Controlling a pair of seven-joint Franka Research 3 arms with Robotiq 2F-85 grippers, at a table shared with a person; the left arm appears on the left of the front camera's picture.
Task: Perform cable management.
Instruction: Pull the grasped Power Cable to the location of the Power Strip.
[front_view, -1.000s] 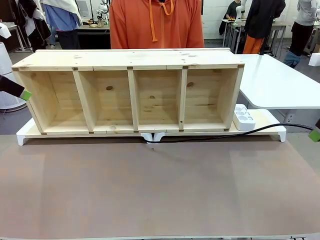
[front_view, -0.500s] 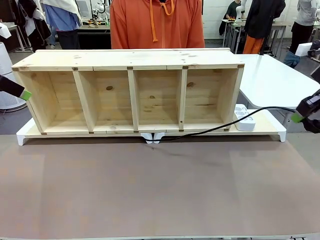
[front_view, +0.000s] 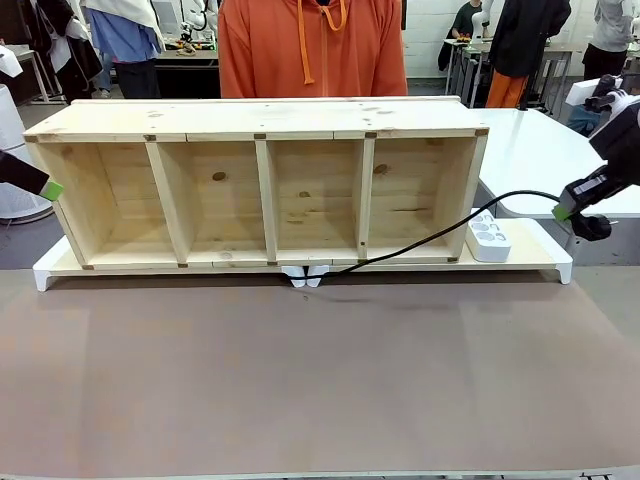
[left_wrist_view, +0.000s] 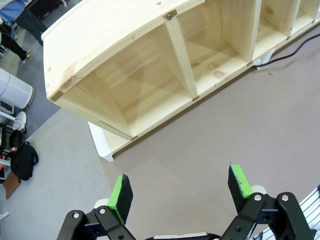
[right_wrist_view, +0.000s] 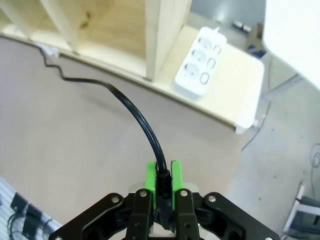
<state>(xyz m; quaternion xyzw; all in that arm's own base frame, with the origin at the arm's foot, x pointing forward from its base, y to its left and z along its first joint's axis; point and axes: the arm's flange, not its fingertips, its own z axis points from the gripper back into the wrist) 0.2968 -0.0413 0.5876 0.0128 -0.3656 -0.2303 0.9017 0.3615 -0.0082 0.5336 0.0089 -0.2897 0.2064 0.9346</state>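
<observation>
The brown table (front_view: 320, 380) is carrying a white riser (front_view: 545, 258), on which a four-bay wooden shelf (front_view: 260, 120) is standing, bays facing the robot. A white power strip (front_view: 488, 238) is lying at the shelf's 3 o'clock. The right gripper (right_wrist_view: 163, 172) is clamping the cable (right_wrist_view: 132, 107) near its end, above table level at 3 o'clock. The cable is arcing down to the riser's front edge at 6 o'clock. The left gripper (left_wrist_view: 180, 187) is hanging wide apart at 9 o'clock, gripping nothing. A person (front_view: 312, 50) in an orange hoodie is standing at 12 o'clock.

Thin black cable (right_wrist_view: 141, 120); raised arc rightward from base of wooden shelf (front_view: 260, 120); end aloft
</observation>
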